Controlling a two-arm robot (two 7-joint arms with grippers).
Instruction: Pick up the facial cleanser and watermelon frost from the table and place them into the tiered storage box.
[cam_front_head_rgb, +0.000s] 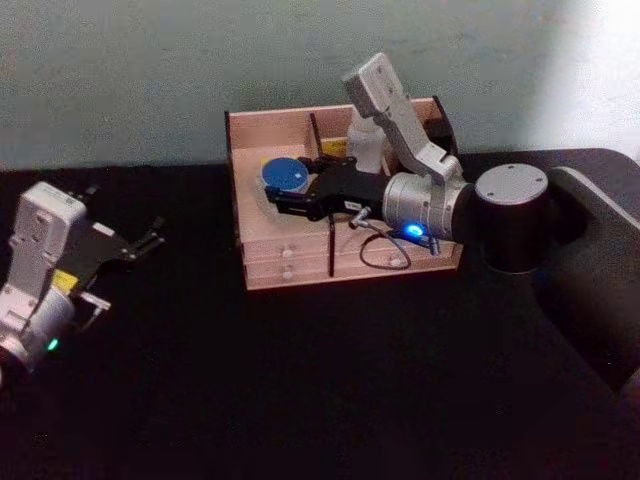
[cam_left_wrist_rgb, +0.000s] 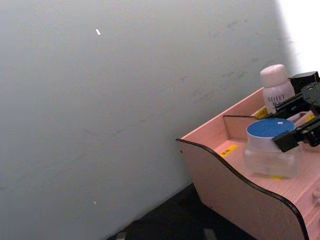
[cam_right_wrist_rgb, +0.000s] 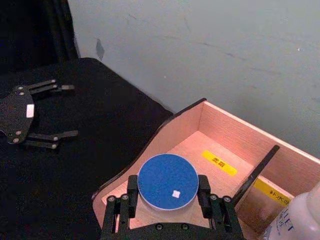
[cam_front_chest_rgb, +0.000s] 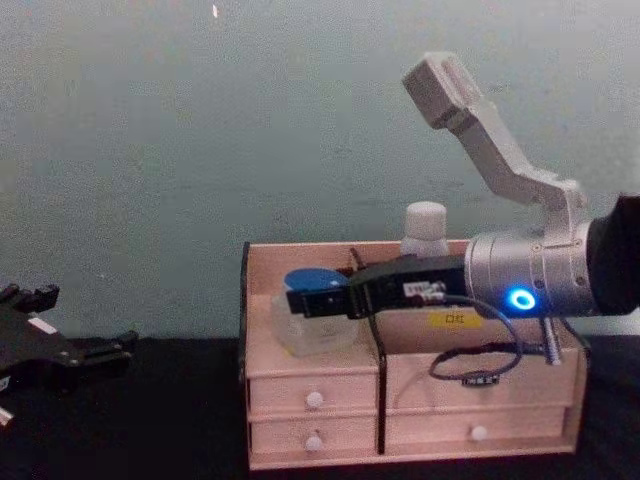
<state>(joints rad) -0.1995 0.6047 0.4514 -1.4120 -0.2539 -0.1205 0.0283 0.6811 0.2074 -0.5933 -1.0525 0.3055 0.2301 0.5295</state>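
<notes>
At the centre of the head view the right claw (cam_front_head_rgb: 285, 192) grips the watermelon frost (cam_front_head_rgb: 283, 176) by its sides just under the blue lid, inside the left compartment of the tiered storage box (cam_front_head_rgb: 290, 262). The jar looks rigid, smooth, likely slippery and breakable. The facial cleanser (cam_front_head_rgb: 365, 145) stands behind the divider. At lower left, the left claw (cam_front_head_rgb: 145, 243) hangs open over the desk (cam_front_head_rgb: 300, 380)

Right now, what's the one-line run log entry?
right pincer: around watermelon frost, in tiered storage box left compartment | facial cleanser: in box | left pincer: idle, open
</notes>
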